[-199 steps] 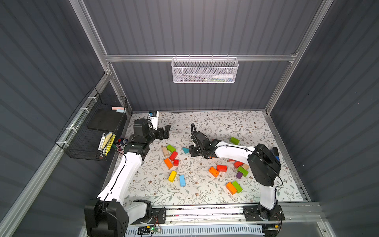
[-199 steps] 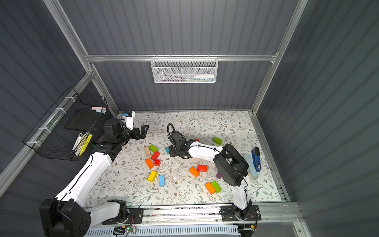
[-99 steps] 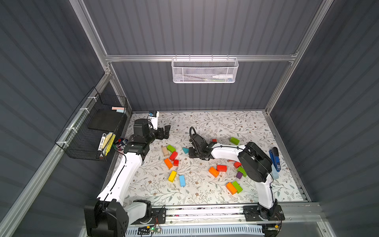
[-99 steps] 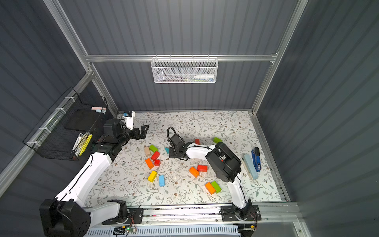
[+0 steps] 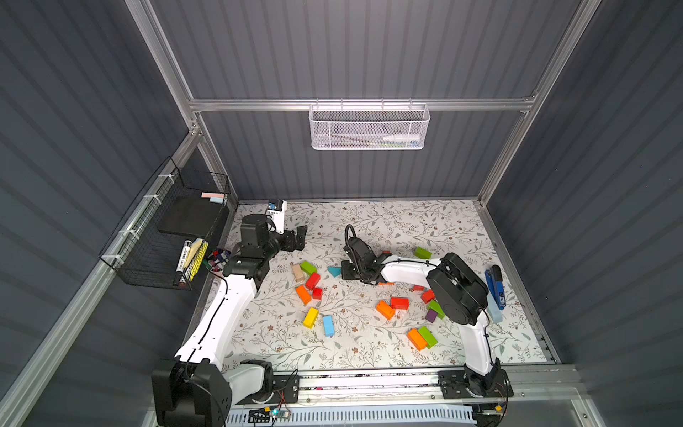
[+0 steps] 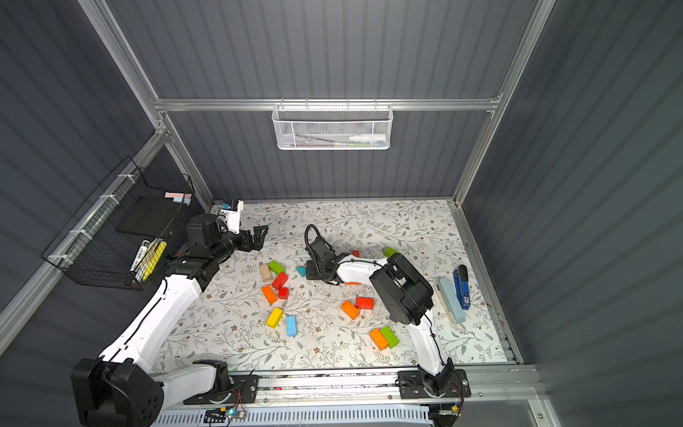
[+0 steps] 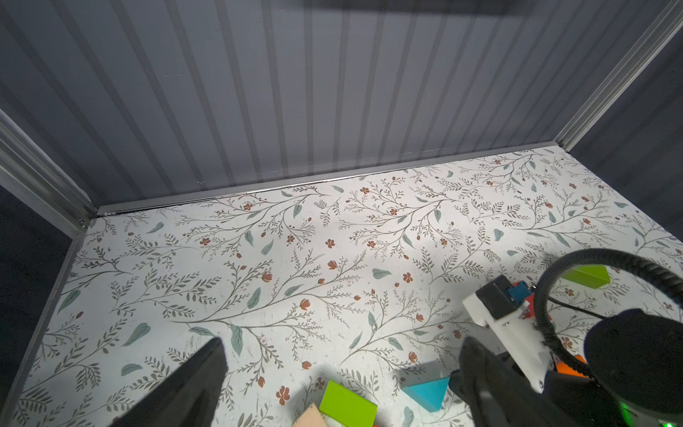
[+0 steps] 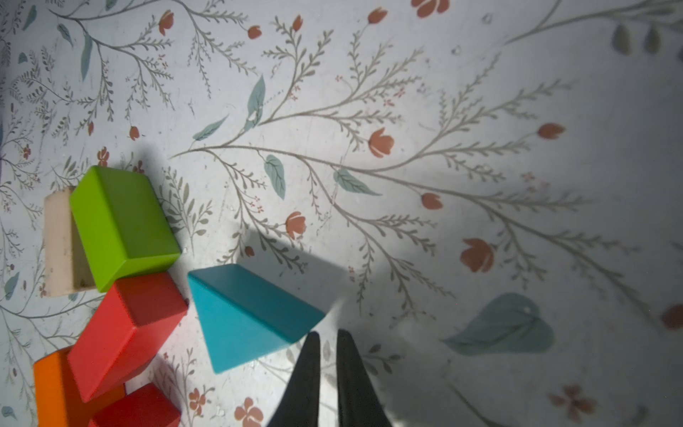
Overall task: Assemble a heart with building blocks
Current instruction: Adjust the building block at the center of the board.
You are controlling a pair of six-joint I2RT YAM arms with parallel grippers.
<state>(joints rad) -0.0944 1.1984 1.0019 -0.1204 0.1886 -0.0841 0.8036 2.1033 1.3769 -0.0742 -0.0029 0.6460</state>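
Progress: early, as I judge it. The building blocks lie scattered over the table [image 5: 369, 222], and no heart outline can be read yet.
Started group: toward the left edge, midway between near and far edges, a tan brick [image 5: 296, 273], green brick [image 5: 308, 267], red brick [image 5: 312, 281], orange brick [image 5: 303, 294] and red cube [image 5: 317, 293] sit touching in a bent row. This may be one side of the heart.
Teal wedge: the teal wedge [image 8: 251, 310] lies near the table's middle, just beside that group but apart from it.
Right tool: the right tool [image 8: 325, 334] is low over the table, its fingers nearly together with nothing between them. The tips are at the wedge's corner; I cannot tell whether they touch it.
Left tool: the left tool [image 5: 301, 236] hangs near the far-left corner, spread wide and empty.
Left to do: almost everything. A yellow brick [image 5: 310, 318] and blue brick [image 5: 328, 325] lie toward the near edge. The other reds, oranges, greens and a purple lie toward the right edge, well apart from the group.
Change from a second ago: the right tool has narrowed and slid closer to the wedge. Its elbow [image 5: 458, 288] has swung inward, uncovering the stapler [image 5: 495, 288] by the right edge. The left arm and the blocks have not visibly shifted.
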